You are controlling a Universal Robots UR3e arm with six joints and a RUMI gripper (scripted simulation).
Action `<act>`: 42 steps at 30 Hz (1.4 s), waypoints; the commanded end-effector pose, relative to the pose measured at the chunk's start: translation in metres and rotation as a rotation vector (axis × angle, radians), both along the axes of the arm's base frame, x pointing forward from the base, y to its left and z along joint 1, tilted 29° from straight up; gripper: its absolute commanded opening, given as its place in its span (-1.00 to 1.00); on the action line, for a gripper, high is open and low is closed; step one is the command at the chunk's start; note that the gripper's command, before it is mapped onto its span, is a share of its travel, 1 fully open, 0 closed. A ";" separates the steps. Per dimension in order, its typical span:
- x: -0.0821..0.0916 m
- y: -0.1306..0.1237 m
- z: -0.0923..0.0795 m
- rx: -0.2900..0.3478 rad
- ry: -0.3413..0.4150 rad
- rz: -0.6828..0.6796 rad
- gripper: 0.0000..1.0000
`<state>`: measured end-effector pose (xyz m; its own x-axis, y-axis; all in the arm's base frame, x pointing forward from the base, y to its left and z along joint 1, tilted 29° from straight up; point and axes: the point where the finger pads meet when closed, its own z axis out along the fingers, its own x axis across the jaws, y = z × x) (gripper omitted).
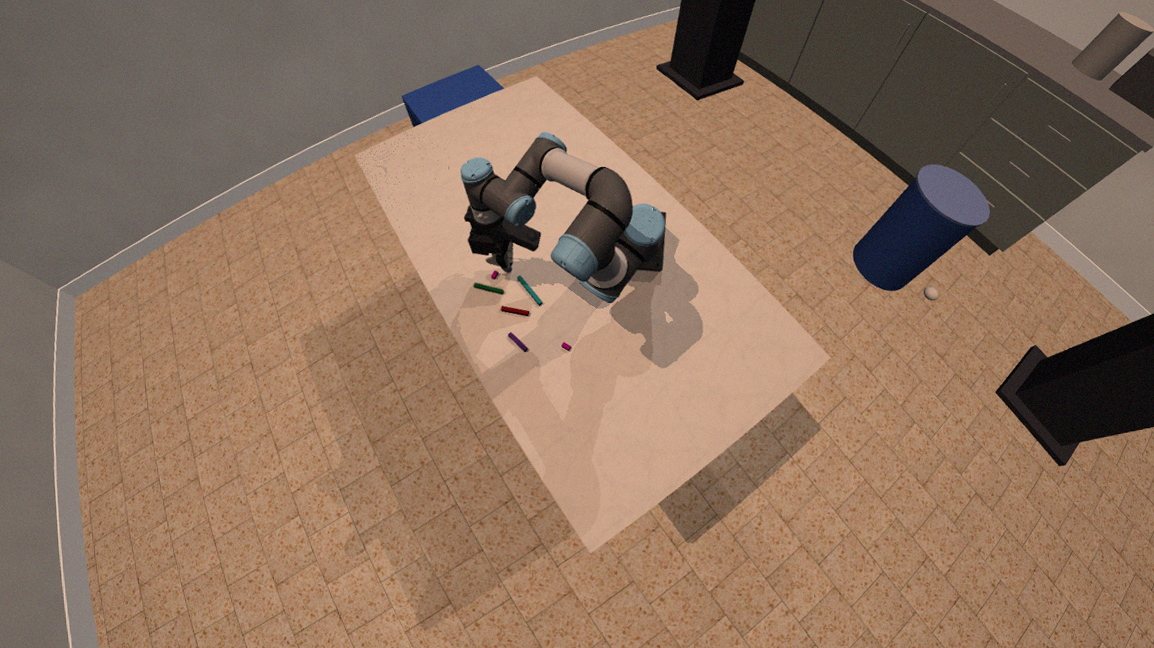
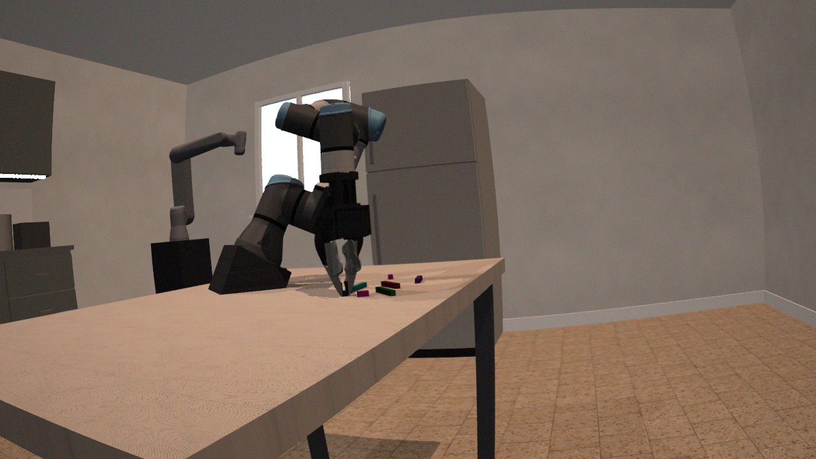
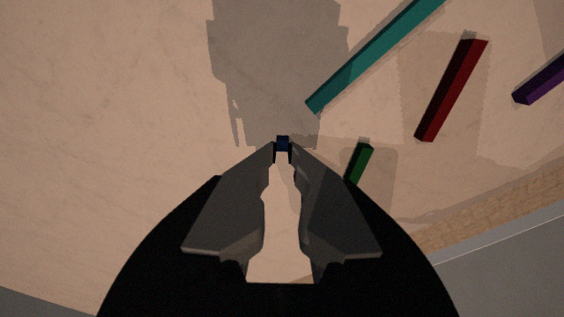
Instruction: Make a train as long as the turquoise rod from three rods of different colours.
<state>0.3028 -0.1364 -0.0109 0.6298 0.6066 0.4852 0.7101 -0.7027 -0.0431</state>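
Note:
My gripper (image 1: pixel 509 269) (image 2: pixel 345 291) (image 3: pixel 282 143) is shut on the small blue rod (image 3: pixel 282 143), down at the table. The turquoise rod (image 1: pixel 530 291) (image 2: pixel 359 285) (image 3: pixel 374 55) lies close to the fingertips. One magenta rod (image 1: pixel 495 275) (image 2: pixel 363 293) lies beside the gripper, almost hidden by a jaw in the wrist view. The green rod (image 1: pixel 489 287) (image 2: pixel 386 291) (image 3: pixel 362 159), red rod (image 1: pixel 515 310) (image 2: pixel 390 284) (image 3: pixel 454 92) and purple rod (image 1: pixel 518 342) (image 2: pixel 419 278) (image 3: pixel 544 81) lie apart. Another magenta rod (image 1: pixel 565 346) (image 2: pixel 390 276) lies away from them. No rods form a train.
The green, red and purple rods lie near one long edge of the table (image 1: pixel 660 433) (image 2: pixel 256 342). The arm's base (image 1: pixel 648 236) (image 2: pixel 248 273) stands on the table on the turquoise rod's other side. A blue bin (image 1: pixel 916 229) stands on the floor.

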 end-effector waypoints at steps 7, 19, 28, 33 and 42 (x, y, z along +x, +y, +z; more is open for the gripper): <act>0.000 0.000 0.000 -0.001 -0.001 -0.001 -1.00; 0.000 0.000 0.000 -0.001 -0.001 -0.001 -1.00; -0.002 -0.004 0.007 -0.003 -0.001 -0.001 -1.00; -0.005 -0.008 0.016 -0.003 -0.001 -0.001 -1.00; -0.015 -0.019 0.043 -0.003 -0.001 -0.001 -1.00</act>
<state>0.2982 -0.1507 0.0097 0.6311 0.6105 0.4786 0.7044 -0.7094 -0.0239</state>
